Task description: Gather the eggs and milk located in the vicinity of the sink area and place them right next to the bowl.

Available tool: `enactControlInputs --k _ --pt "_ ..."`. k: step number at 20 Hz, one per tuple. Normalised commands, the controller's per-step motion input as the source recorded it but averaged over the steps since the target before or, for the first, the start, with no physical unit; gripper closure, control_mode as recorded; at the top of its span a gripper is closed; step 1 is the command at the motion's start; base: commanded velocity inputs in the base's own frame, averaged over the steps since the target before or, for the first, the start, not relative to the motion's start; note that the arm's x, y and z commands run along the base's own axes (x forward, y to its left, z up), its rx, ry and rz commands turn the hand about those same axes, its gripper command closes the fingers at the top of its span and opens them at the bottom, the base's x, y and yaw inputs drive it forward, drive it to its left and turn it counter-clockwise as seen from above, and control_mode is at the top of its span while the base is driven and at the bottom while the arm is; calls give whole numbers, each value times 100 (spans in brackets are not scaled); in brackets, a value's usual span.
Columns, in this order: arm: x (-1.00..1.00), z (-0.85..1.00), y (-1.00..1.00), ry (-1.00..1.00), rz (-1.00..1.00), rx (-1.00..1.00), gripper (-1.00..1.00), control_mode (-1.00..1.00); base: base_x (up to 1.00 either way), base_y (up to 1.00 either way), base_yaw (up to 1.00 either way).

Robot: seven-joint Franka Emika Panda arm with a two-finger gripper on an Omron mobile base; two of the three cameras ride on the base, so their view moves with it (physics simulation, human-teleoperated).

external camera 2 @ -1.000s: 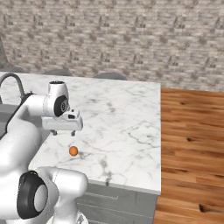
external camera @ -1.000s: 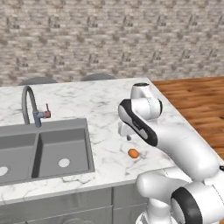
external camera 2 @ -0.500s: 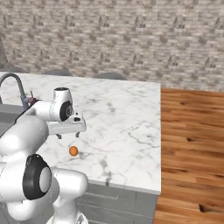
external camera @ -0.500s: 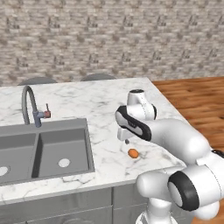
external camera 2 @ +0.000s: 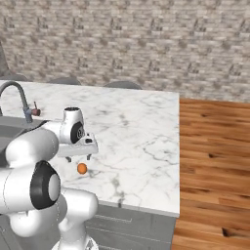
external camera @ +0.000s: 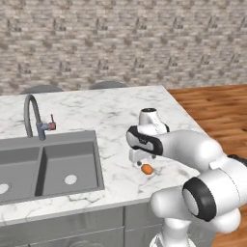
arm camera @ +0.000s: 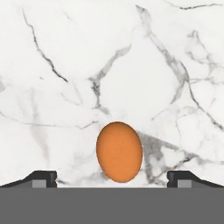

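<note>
- Grey double-basin sink [external camera: 48,166] occupies the left of the bench [external camera: 111,113], with the curved faucet [external camera: 33,116] and its red-tipped lever behind it. Risk: an egg knocked leftward could, in my judgement, roll over the rim into the right basin, where it would be harder to recover.
- Marble surface of the bench is flat and smooth, with nothing visible beside the egg to check a roll. An oval egg pushed off-centre is likely to travel.
- One orange-brown egg [arm camera: 119,151] lies on the bench to the right of the sink, near the front edge. In the hand view it rests on its side, between the two fingertips and apart from both.
- The hand [external camera: 142,160] hangs just above the egg, jaws spread fully wide and holding nothing. Whether the tips have reached the egg's level cannot be told.
- Risk on descent: if the tips come down slightly off-line, one may strike the egg first and flick it away before the other closes.
- Risk on closing: the curved shell may squirt out from between the pads if gripped above its widest part.
- Front edge of the bench is close; an egg escaping that way would, I judge, drop to the floor.
</note>
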Motion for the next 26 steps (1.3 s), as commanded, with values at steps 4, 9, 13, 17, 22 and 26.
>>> enactControlInputs --k 4,9,13,17,22,26 --pt "15 -26 -5 0 1 0 -100 -100 0 0 0" --pt "0 -17 -11 5 0 0 -100 -100 0 0 0" --pt "-2 -14 0 5 0 0 -100 -100 0 0 0" --pt "0 -6 0 3 0 0 -100 -100 0 0 0" --pt "-9 -13 0 8 0 0 -100 -100 0 0 0" --pt "0 -20 0 10 0 0 -100 -100 0 0 0"
